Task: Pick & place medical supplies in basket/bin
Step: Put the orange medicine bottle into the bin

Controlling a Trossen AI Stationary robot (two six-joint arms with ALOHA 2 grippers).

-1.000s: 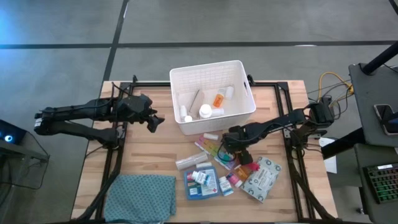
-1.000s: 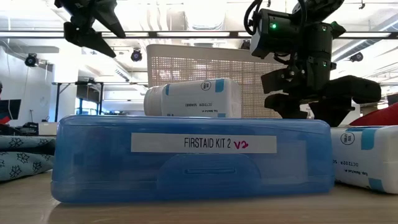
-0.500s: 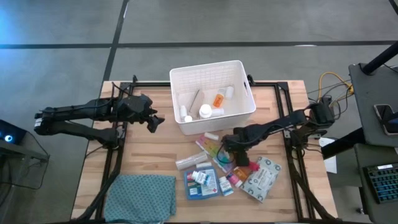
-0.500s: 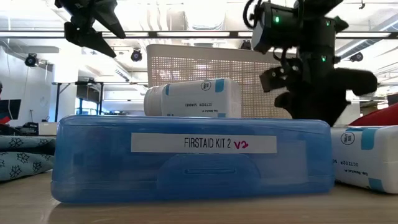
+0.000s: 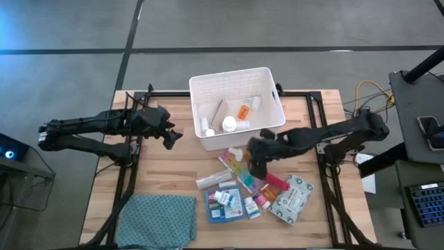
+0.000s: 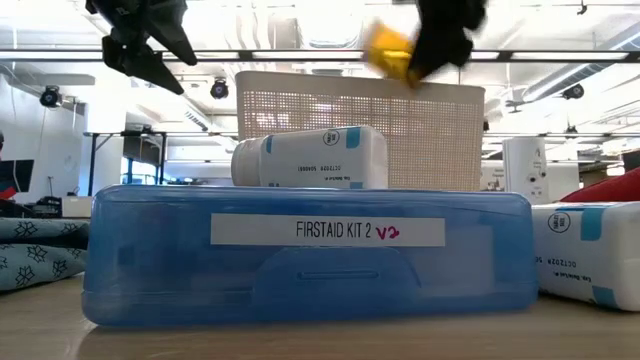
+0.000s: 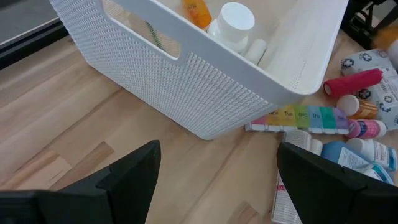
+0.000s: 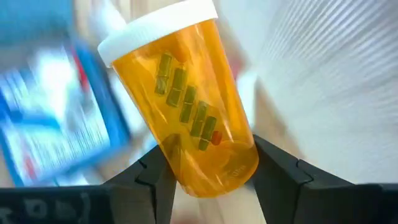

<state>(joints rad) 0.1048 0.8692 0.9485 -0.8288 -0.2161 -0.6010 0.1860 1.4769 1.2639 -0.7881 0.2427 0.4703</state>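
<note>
My right gripper [image 5: 257, 161] is shut on an orange pill bottle [image 8: 186, 99] with a white cap. It is raised above the supplies, just near of the white bin [image 5: 274, 121]. The bottle also shows high up in the low view [image 6: 390, 50]. On the table lie the pill organiser [image 5: 239, 170], the blue first-aid box [image 5: 225, 207] with a white bottle [image 6: 310, 158] on its lid, the wipes pack [image 5: 293, 200] and a red tube [image 5: 276, 182]. My left gripper [image 5: 170, 135] is open and empty, left of the bin. My right gripper pinches the orange bottle's body near its bottom end [image 8: 211, 165] between its two fingers [image 8: 155, 180]. The capped end [image 8: 155, 28] sticks out beyond the fingertips. The bottle is lifted clear of the table and tilted.
The bin holds several white bottles and an orange container [image 5: 243, 111]. A teal patterned cloth [image 5: 159, 219] lies at the near left. Bare wood lies between my left gripper and the bin [image 7: 93, 124].
My right gripper has gone up with the orange pill bottle, lifting it clear from among the supplies, and has shifted a little toward the bin.
</note>
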